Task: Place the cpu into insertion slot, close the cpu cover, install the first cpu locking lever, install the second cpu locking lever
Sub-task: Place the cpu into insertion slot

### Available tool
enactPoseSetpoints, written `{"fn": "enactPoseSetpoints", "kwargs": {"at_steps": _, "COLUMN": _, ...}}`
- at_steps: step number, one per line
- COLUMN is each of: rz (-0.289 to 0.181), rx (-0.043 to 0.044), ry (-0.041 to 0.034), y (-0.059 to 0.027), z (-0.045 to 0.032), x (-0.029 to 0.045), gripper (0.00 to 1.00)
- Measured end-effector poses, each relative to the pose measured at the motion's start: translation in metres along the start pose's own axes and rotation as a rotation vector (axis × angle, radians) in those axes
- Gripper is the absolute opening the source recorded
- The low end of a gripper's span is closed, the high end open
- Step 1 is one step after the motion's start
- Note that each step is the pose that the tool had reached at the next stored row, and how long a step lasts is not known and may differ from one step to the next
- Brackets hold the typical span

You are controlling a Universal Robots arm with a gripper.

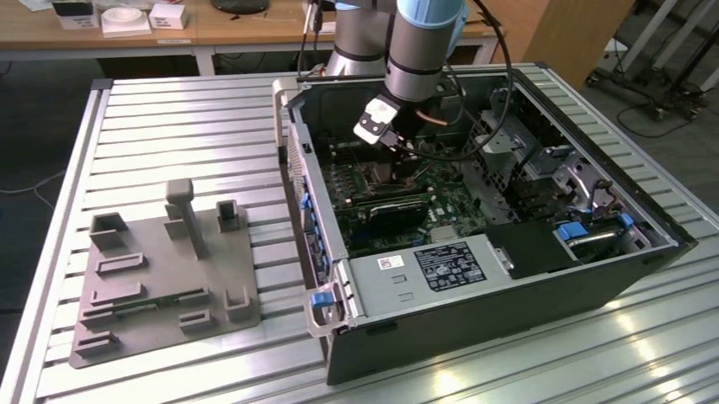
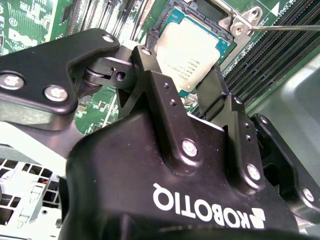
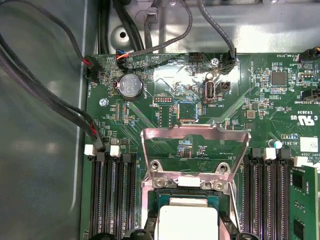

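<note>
My gripper (image 1: 388,150) reaches down into the open computer case (image 1: 337,278), over the insertion slot (image 1: 380,174). In the second wrist view the gripper (image 2: 182,65) is part open around the cpu (image 2: 192,45). A black finger (image 2: 150,65) is at one edge of the silvery chip and another finger covers its opposite corner. The cpu (image 3: 187,219) sits low within the silver rim of the insertion slot (image 3: 148,207). The cpu cover (image 3: 195,131) stands swung open, hinged at the socket's edge. A thin locking lever rod (image 2: 285,28) runs past the hinge.
Black memory slots (image 3: 112,195) flank the socket on both sides. Cables (image 3: 50,100) run along the case wall beside the green board, near a coin battery (image 3: 131,86). A grey fixture plate (image 1: 168,269) lies on the slatted table at the exterior view's left.
</note>
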State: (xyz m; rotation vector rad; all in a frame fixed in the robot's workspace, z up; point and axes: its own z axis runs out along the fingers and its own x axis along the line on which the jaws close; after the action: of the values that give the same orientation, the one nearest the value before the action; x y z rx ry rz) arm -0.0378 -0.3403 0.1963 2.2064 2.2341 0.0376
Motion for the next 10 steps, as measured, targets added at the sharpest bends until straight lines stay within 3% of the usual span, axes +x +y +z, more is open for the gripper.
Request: {"fn": "enactPoseSetpoints", "kwargs": {"at_steps": 10, "rz": 0.000, "rx": 0.0003, "ry": -0.0004, "y": 0.0000, "z": 0.0018, "x": -0.0001, "gripper": 0.55}}
